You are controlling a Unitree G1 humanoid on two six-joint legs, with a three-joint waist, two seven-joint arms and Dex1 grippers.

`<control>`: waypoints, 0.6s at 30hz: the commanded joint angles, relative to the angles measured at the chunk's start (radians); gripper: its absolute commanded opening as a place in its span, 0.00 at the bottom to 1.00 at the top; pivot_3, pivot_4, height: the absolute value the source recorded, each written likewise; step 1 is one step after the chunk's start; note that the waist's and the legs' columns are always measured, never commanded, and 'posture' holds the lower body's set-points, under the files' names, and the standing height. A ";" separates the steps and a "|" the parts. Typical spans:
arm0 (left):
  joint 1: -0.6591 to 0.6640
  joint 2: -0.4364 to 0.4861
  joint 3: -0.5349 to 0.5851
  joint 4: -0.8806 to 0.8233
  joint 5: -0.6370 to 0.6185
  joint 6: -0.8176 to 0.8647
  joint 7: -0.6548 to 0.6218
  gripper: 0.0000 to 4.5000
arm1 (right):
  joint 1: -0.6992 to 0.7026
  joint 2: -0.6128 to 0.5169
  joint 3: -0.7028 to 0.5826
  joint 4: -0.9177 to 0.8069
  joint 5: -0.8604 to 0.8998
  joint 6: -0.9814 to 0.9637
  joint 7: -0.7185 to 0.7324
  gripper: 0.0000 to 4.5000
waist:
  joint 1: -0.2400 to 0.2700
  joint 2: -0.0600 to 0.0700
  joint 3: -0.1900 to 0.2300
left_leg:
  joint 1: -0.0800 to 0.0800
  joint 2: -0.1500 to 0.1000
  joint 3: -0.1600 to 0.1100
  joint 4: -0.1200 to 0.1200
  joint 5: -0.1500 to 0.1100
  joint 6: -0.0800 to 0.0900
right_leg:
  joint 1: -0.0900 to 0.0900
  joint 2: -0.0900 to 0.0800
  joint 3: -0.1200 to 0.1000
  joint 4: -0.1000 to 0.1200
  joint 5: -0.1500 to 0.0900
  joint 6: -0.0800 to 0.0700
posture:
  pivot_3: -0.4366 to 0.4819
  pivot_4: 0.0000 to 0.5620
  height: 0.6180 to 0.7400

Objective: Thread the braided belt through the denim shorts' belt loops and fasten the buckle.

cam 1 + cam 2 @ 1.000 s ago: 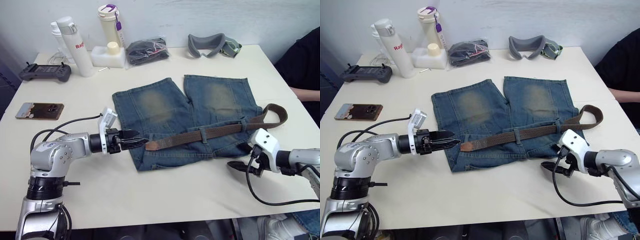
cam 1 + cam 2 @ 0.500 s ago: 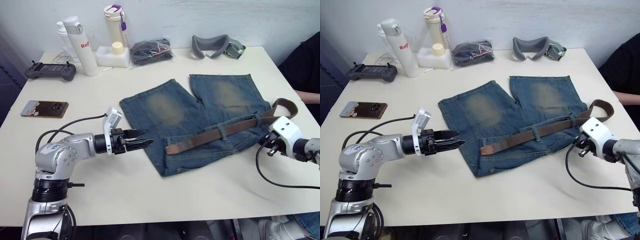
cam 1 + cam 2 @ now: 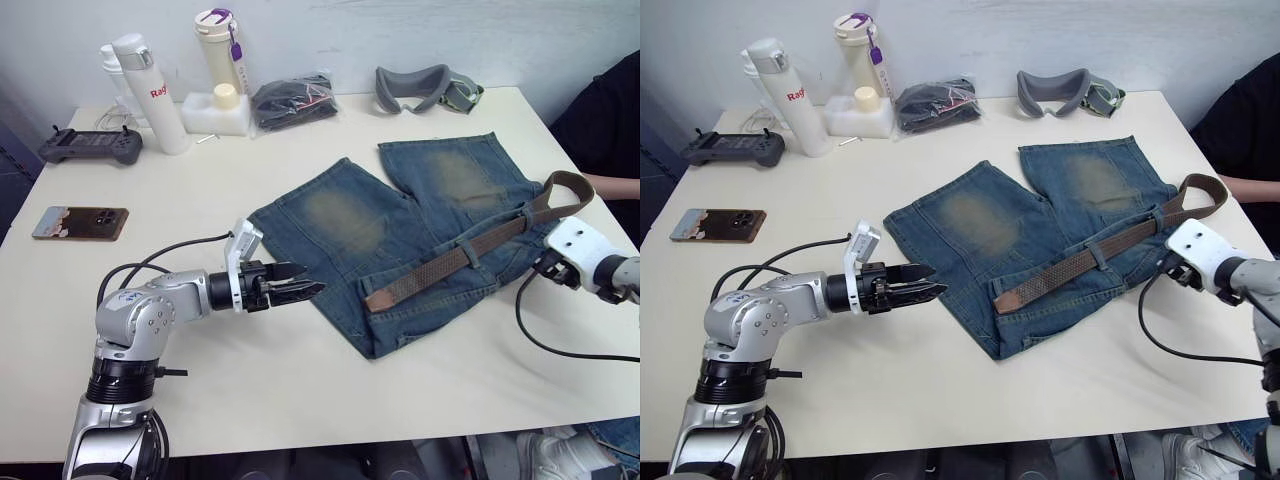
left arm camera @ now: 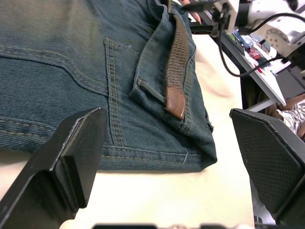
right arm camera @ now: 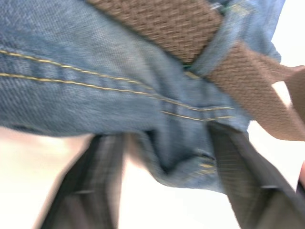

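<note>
Denim shorts (image 3: 420,235): blue, with faded yellowish patches on both legs, lying flat and skewed on the bench (image 3: 300,400). Waistband end faces the robot, legs point away toward the far edge.

Braided belt (image 3: 455,262): dark brown woven strap lying along the waistband. It passes under at least one of the belt loops (image 3: 468,249) near mid-waist; a second loop crossing shows in the right wrist view (image 5: 224,36). The smooth brown leather tip (image 4: 175,102) lies free on the denim at the waistband end nearest the left jaws. The other end rises off the shorts in a curved loop (image 3: 565,190) just above the right gripper. Buckle: cannot make it out.

Left gripper (image 3: 300,290): jaws apart, a wide gap, holding nothing. It hovers low over the bench just short of the shorts' near corner; in the left wrist view the belt tip lies ahead of the open jaws, between the two fingers (image 4: 71,152) in line of sight, not touched.

Right gripper (image 3: 1175,272): at the shorts' waistband corner on the robot's right. In the right wrist view the two fingers (image 5: 102,181) stand on either side of a bunched fold of denim waistband, not closed on it; the belt runs across the denim just beyond the jaws. The cloth looks loose, though the contact is blurred.

A person's dark sleeve (image 3: 610,130) is at the bench edge beyond the right gripper.
</note>
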 commanded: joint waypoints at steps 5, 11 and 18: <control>-0.045 0.029 -0.050 0.013 0.023 -0.072 -0.079 1.00 | 0.058 -0.024 -0.252 -0.355 0.412 0.531 0.226 0.99 | 0.002 0.001 0.001 | 0.000 0.003 0.000 0.001 -0.001 0.000 | 0.001 0.003 0.000 0.000 0.000 0.000 | 0.48 0.27 1.00; -0.030 0.053 -0.120 0.021 0.174 -0.319 -0.134 1.00 | 0.304 0.141 -0.456 -0.769 0.756 0.914 0.121 0.99 | 0.010 0.002 0.001 | 0.000 0.005 -0.001 0.000 -0.002 0.000 | 0.000 0.004 0.000 -0.001 0.000 -0.001 | 0.48 0.27 1.00; 0.057 0.091 -0.184 -0.031 0.286 -0.557 -0.242 1.00 | 0.359 0.326 -0.543 -0.862 1.121 1.284 -0.110 0.99 | 0.009 0.002 0.001 | -0.001 0.008 0.002 0.001 -0.005 0.005 | -0.001 0.001 0.002 -0.003 0.000 -0.001 | 0.48 0.27 1.00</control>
